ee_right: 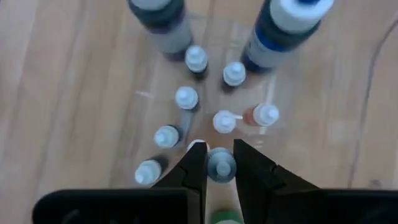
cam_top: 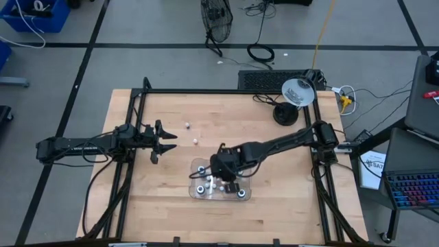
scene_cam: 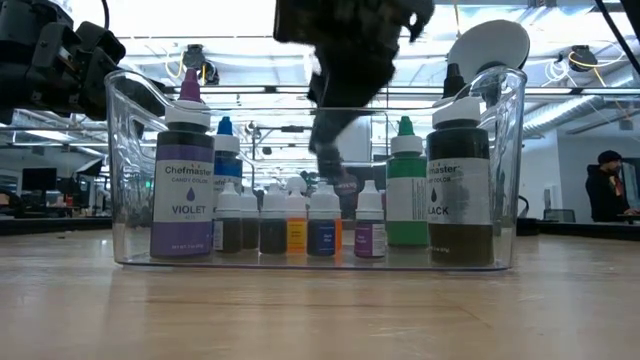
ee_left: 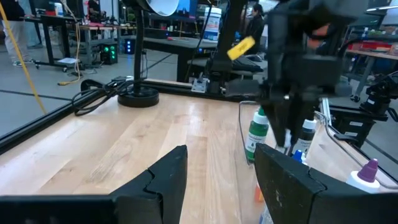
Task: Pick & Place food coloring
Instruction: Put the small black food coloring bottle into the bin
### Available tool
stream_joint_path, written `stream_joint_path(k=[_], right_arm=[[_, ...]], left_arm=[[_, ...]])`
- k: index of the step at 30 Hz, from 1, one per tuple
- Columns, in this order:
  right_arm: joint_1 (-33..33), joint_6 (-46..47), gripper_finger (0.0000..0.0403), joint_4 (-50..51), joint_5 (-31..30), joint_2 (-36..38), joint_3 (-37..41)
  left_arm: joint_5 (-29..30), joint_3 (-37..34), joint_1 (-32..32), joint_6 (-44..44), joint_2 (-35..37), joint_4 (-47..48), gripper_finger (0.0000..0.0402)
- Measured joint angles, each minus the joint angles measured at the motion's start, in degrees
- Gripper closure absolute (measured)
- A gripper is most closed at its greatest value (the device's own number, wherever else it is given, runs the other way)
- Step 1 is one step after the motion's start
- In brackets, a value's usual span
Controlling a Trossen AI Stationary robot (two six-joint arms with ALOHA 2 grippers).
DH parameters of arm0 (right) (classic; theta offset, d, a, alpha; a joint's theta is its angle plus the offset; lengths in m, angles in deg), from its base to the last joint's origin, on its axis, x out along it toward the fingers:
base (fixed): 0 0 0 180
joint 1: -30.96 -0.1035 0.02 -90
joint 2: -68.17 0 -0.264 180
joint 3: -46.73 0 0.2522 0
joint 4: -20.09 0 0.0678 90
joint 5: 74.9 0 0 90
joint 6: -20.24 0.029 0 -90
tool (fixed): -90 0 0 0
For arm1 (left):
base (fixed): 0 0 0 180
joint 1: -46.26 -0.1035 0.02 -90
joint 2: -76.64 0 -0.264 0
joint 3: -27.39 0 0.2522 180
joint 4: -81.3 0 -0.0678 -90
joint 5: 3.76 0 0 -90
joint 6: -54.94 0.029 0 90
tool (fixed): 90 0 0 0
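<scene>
A clear tray (cam_top: pixel 197 167) near the table's middle holds the food coloring: tall violet (scene_cam: pixel 182 190), blue (scene_cam: pixel 227 165), green (scene_cam: pixel 406 190) and black (scene_cam: pixel 460 190) bottles, with a row of small bottles (scene_cam: pixel 297 222) standing between them. My right gripper (ee_right: pixel 214 149) is over the tray (cam_top: pixel 223 173), pointing steeply down, shut on one small bottle (ee_right: pixel 221 164). Two tiny whitish bottles (cam_top: pixel 187 125) (cam_top: pixel 195 141) lie on the bare wood. My left gripper (cam_top: pixel 164 140) waits open at the table's left, level, with nothing between its fingers (ee_left: pixel 168 180). My right gripper pinches a small bottle at its grey-capped top (ee_right: pixel 221 159) between its two fingers. The fingers come from above, slanting in from the table's right side. The bottle stands upright in the gap, above the tray's inside; whether its base touches anything is hidden.
A desk lamp with a round black base (cam_top: pixel 285 113) and white shade (cam_top: pixel 298 90) stands at the table's far right. Black frame rails (cam_top: pixel 130 123) run along both sides. Bare wood lies between the left gripper and the tray.
</scene>
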Motion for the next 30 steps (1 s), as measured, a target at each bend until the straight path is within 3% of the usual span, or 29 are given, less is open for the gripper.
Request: stream_joint_path(k=[5, 16, 23, 30], right_arm=[[0.34, 2.78, 0.0359, -5.39, -3.65, 0.02, 5.62], [0.58, 4.12, 0.0356, -9.36, -3.85, 0.07, 10.33], [0.58, 4.16, 0.0262, -9.89, -3.87, 0.07, 10.36], [0.61, 4.16, 0.0237, -10.77, -3.88, 2.73, 10.4]], left_arm=[[0.01, 0.0, 0.0, 0.0, 0.0, 0.0, 0.0215], [0.02, 0.0, 0.0, 0.02, 0.0, 0.0, 0.0215], [0.0, 0.0, 0.0, 0.04, 0.0, 0.0, 0.0215], [0.01, 0.0, 0.0, 0.0, 0.0, 0.0, 0.0215]])
